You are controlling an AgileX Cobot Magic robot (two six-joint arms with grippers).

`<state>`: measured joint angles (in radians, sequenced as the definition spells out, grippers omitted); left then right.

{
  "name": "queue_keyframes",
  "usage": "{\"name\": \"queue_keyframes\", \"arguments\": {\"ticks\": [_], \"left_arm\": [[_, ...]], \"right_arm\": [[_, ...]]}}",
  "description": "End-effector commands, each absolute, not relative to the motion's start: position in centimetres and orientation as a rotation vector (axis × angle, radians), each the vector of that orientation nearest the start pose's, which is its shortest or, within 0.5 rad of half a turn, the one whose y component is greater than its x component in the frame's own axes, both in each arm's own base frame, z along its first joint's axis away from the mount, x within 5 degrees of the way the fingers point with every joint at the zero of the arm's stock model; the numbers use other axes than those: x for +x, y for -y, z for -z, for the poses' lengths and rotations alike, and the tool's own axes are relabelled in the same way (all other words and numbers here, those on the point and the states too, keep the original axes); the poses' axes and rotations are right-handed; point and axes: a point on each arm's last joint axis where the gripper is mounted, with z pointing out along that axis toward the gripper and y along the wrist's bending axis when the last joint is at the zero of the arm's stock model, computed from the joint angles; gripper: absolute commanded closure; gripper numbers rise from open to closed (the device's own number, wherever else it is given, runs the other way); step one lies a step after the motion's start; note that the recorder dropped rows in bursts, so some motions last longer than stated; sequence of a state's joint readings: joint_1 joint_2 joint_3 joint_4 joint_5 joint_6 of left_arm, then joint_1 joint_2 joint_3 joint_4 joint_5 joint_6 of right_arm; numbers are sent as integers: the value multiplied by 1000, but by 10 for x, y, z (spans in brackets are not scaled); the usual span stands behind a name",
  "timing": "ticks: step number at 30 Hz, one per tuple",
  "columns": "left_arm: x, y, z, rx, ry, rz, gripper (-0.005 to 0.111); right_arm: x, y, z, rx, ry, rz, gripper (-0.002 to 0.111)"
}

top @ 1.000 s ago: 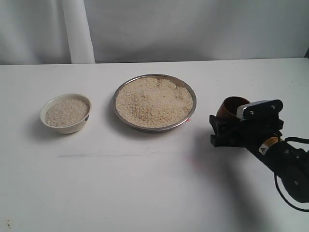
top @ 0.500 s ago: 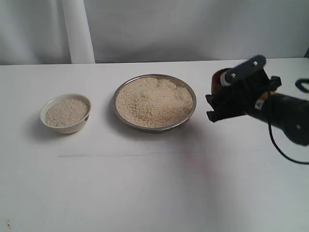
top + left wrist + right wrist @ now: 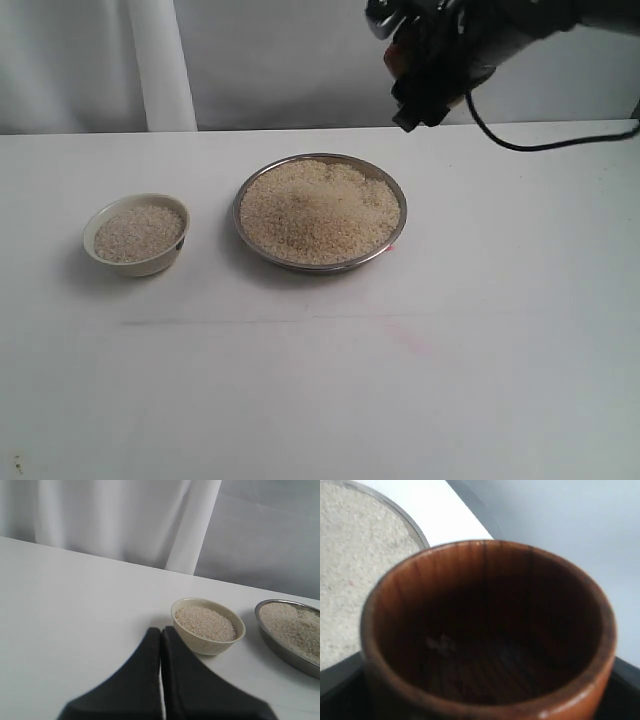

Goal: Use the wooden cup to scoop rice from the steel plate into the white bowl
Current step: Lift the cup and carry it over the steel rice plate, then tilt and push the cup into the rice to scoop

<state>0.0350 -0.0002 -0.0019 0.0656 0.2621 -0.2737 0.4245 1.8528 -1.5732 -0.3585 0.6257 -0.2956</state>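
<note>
The steel plate lies mid-table heaped with rice; its rim also shows as the steel plate and the steel plate. To its left stands the white bowl, holding rice; the white bowl sits just beyond my left gripper, which is shut and empty. High above the plate's far right edge, my right gripper is shut on the wooden cup, whose dark inside holds only a few grains. In the exterior view the cup shows only as a reddish patch.
A white curtain hangs behind the table's far edge. A faint pink mark lies on the white tabletop in front of the plate. A black cable trails from the right arm.
My right gripper has lifted the wooden cup from the table at the right and carried it up and leftward, to high above the plate's far right edge. The left gripper shows no change.
</note>
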Motion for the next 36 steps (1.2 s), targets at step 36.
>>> {"name": "queue_keyframes", "arguments": {"ticks": [36], "left_arm": [[55,-3,-190,-226,-1729,123,107]], "right_arm": [[430,-245,-167,-2340,-1593,1515,108]]}}
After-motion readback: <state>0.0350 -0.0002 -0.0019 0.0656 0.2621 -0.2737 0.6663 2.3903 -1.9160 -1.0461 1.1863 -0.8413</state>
